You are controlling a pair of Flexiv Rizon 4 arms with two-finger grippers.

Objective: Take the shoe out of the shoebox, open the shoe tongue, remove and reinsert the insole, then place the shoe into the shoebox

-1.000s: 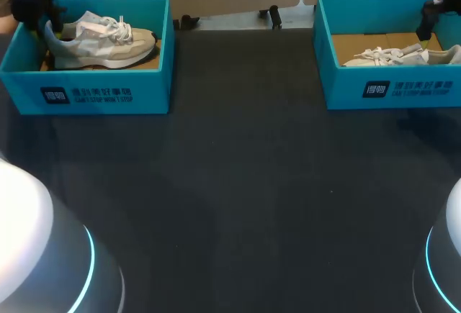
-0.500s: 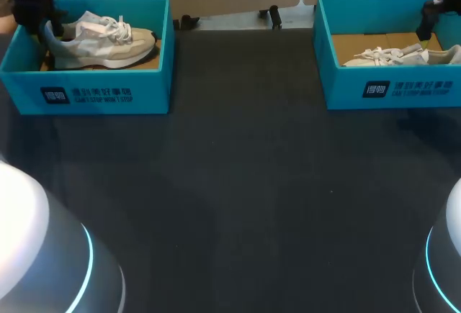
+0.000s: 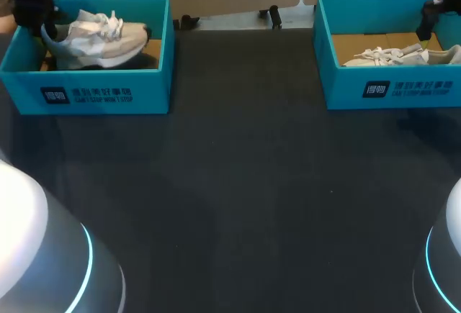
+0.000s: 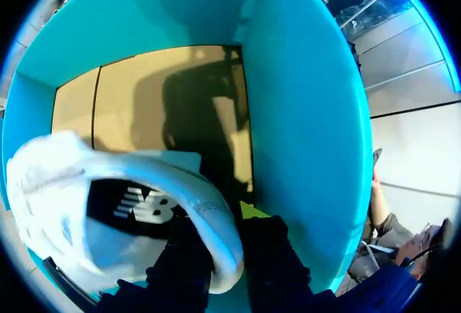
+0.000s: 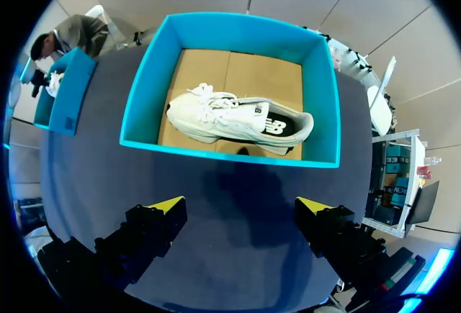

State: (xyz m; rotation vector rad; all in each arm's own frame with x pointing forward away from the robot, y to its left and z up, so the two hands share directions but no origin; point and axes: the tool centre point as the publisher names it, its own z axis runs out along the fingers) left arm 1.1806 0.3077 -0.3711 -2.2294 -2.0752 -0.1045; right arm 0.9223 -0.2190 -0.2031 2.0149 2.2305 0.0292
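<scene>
Dark table (image 3: 245, 183) lying under 2 arms. At 10 o'clock, left gripper (image 4: 223, 255) clamping heel of shoe (image 3: 97, 39) inside left shoebox (image 3: 108, 90). At 2 o'clock, right gripper (image 5: 240, 205) hanging wide open, holding nothing, near right shoebox (image 5: 216, 151) containing 2nd shoe (image 5: 238, 120).

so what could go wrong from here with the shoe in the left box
1. The left end effector grips the shoe only by its heel rim, so the shoe could slip or swing out of the pinch.
2. The shoe's toe sits near the left shoebox wall and might snag it, dragging the box along.
</scene>
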